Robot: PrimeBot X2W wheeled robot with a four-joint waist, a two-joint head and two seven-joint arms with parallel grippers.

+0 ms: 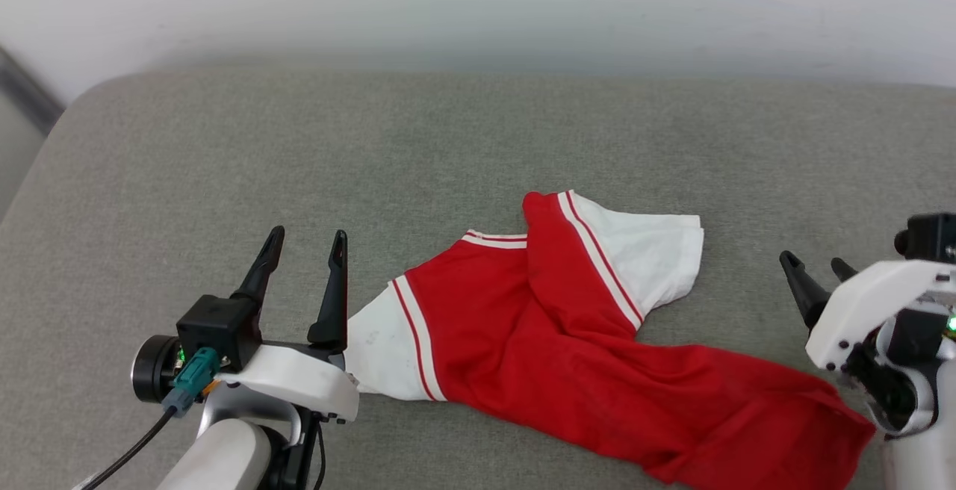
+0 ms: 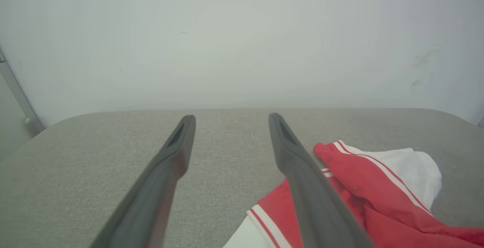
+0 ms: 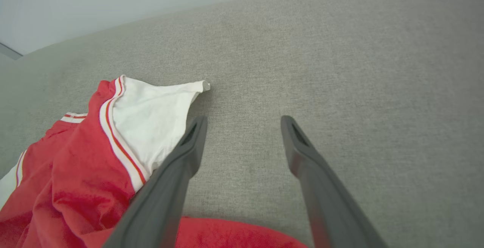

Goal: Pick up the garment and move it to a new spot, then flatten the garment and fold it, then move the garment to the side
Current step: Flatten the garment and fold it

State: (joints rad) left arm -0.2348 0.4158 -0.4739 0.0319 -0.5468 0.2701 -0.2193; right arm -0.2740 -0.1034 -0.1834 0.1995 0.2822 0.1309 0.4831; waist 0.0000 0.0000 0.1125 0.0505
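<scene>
The red garment (image 1: 567, 326) lies crumpled on the grey cushion, with white lining turned out at its left end and upper right. Striped trim runs along those edges; no numerals show. My left gripper (image 1: 308, 245) stands open just left of the garment's white left end, holding nothing. In the left wrist view the garment (image 2: 355, 187) lies right of the open fingers (image 2: 298, 157). My right gripper (image 1: 814, 264) is open at the garment's right, above its lower right end. The right wrist view has the garment (image 3: 87, 165) left of and below the fingers (image 3: 189, 146).
The grey cushioned surface (image 1: 373, 146) stretches wide around the garment, with rounded corners at the back. A pale wall (image 1: 478, 4) rises behind it. A dark strip (image 1: 26, 90) runs along the wall at far left.
</scene>
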